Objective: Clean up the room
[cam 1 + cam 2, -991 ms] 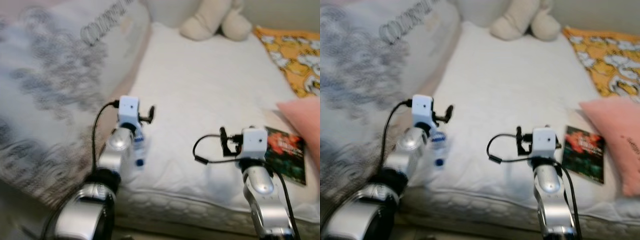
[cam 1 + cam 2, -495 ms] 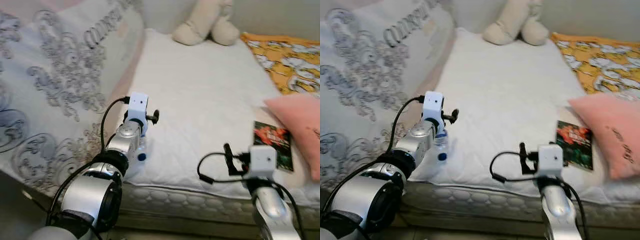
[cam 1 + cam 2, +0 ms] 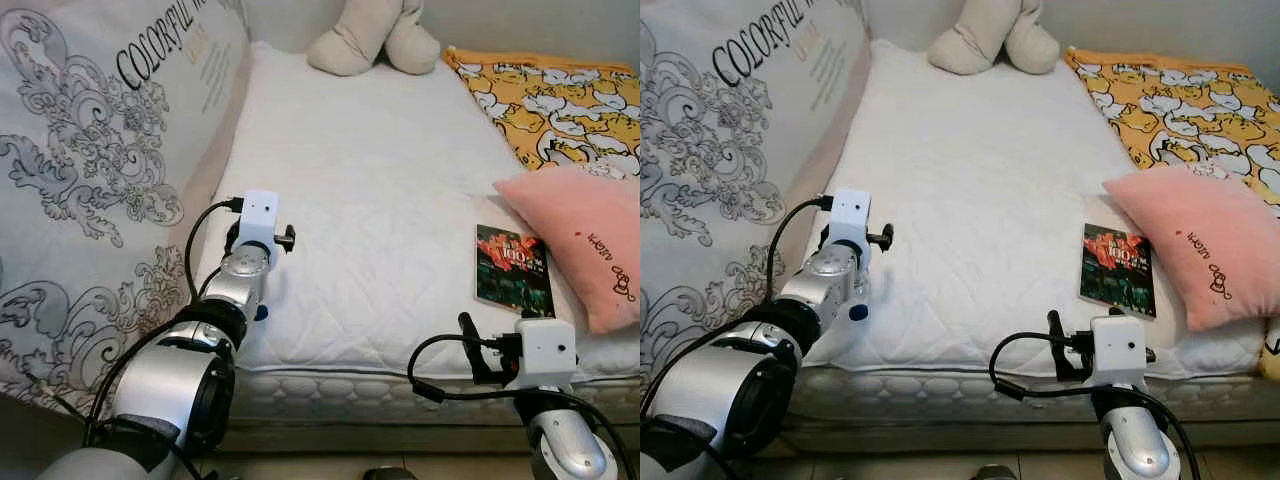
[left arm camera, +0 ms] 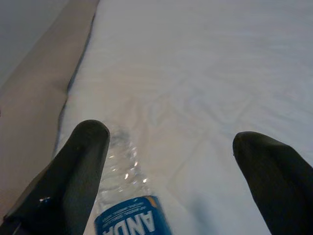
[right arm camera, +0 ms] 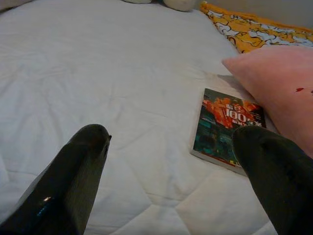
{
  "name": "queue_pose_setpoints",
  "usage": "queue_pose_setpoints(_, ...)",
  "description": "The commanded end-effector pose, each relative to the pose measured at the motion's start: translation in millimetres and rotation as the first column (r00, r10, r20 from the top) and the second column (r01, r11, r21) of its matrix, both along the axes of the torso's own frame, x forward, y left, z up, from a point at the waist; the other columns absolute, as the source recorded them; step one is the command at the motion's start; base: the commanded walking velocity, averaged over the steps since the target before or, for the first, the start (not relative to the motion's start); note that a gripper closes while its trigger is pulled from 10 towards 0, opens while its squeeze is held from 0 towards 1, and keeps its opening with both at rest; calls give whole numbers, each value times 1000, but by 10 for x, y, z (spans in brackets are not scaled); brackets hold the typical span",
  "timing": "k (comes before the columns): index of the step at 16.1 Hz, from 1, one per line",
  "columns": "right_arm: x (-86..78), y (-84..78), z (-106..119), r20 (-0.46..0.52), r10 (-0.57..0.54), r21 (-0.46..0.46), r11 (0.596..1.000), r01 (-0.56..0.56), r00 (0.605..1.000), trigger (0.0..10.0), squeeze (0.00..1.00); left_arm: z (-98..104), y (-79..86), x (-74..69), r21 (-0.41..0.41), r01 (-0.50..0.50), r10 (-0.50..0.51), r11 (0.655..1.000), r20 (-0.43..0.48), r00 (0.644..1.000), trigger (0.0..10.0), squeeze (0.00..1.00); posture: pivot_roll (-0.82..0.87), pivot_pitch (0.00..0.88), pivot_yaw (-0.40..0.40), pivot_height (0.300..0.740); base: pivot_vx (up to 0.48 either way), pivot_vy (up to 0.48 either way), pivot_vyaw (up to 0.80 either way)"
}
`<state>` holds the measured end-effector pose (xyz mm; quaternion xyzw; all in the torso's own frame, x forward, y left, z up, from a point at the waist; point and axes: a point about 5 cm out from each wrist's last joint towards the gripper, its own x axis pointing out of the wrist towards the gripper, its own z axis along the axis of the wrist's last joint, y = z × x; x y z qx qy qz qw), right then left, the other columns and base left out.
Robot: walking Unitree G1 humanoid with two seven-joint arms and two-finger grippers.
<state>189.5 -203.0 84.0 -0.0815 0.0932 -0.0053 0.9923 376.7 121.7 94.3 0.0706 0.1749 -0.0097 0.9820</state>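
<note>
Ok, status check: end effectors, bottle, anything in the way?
Left end effector open, water bottle below it, not gripped. Right end effector open, low at mattress edge, book ahead beside pink pillow. Nothing blocking.

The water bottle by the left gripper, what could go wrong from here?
1. The water bottle lies on the mattress near its front edge, below the open left gripper; a nudge could roll it off.
2. It sits off-centre below the jaws, so closing now would not grip it.
3. The right gripper hovers open near the book; reaching could push it under the pink pillow.
</note>
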Motion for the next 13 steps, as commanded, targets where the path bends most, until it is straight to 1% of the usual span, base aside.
queue_pose_setpoints(1, -27, 15, 47, 2, 20, 5, 1000, -20, 1000, 10000, 0, -14, 66, -1, 54, -37, 38, 998, -20, 999, 10000, 0, -317, 63, -22, 740, 0, 0, 0)
queue_pose_setpoints(4, -68, 10, 53, -15, 29, 4, 1000, -29, 999, 10000, 0, -132, 135, -63, 61, -69, 74, 996, -78, 994, 10000, 0, -325, 70, -30, 740, 0, 0, 0)
queue_pose_setpoints(8, -105, 32, 45, -36, 48, 8, 999, -48, 998, 10000, 0, -272, 146, -146, 51, -70, 77, 996, -145, 986, 10000, 0, -331, 80, -32, 740, 0, 0, 0)
queue_pose_setpoints(10, -132, 59, 34, -49, 64, 16, 998, -63, 997, 10000, 0, -336, 179, -188, 91, -79, 94, 993, -174, 980, 10000, 0, -334, 85, -30, 740, 0, 0, 0)
queue_pose_setpoints(12, -160, 70, 25, -60, 66, 20, 998, -65, 996, 10000, 0, -405, 263, -241, 186, -101, 138, 977, -195, 971, 10000, 0, -341, 89, -24, 740, 0, 0, 0)
queue_pose_setpoints(13, -165, 68, 23, -62, 66, 21, 998, -65, 996, 10000, 0, -434, 260, -262, 193, -96, 136, 976, -207, 969, 10000, 0, -342, 89, -23, 740, 0, 0, 0)
